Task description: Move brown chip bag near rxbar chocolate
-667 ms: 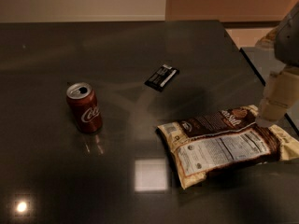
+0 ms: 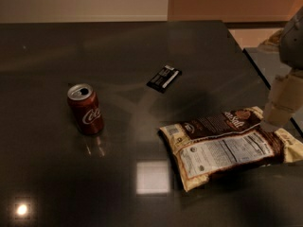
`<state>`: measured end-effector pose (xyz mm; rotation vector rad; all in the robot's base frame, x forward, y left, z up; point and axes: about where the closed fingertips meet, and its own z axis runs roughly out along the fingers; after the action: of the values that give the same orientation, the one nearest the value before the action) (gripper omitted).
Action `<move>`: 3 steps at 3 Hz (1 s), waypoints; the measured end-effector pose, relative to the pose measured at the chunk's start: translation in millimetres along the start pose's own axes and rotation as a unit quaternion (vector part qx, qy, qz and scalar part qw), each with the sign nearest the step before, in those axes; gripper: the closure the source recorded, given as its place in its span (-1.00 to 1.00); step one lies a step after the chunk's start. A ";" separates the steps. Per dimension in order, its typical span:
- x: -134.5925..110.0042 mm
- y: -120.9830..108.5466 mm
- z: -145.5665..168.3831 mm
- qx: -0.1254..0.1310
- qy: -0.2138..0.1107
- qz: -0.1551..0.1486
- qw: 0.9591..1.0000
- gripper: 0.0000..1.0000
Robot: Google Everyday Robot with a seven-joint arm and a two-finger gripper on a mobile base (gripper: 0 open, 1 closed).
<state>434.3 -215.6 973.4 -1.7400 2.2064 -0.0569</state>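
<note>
1. Down at the right edge of the view hangs my claw (image 2: 274,121), just the one, pale and blocky. Its lower end overlaps the upper right corner of the chip bag (image 2: 227,144) in the view. Whether the claw is clenched, released or grasping the bag, I cannot tell.
2. One table (image 2: 47,46) carries everything. Its top is dark and glossy, with a square patch of reflected light near the front and a small round glint at the front left.
3. One chip bag, the biggest item on the table, lies flat at the right front. Its long side runs left to right, tilted a little up toward the right. A brown band runs along its far edge, the white label panel faces up, and the borders are cream-yellow. I cannot see what is inside it.
4. One soda can (image 2: 85,109), red, stands upright left of centre, well apart from the bag. Its silver top shows a dark opening, but I cannot make out any contents.
5. One chocolate bar (image 2: 164,78), a small flat black wrapper with white lettering, lies on a diagonal farther back, near the middle of the table. Bare table separates it from the bag and the can, and it touches nothing.
</note>
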 end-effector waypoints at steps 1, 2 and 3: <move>4.8 15.6 13.6 -0.019 -0.024 -0.018 0.999 -1.00; 12.8 30.9 32.5 -0.035 -0.033 -0.038 0.998 -1.00; 22.3 43.2 52.7 -0.053 -0.025 -0.057 0.997 -1.00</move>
<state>404.0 -216.8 908.5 -1.9025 2.1077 0.0775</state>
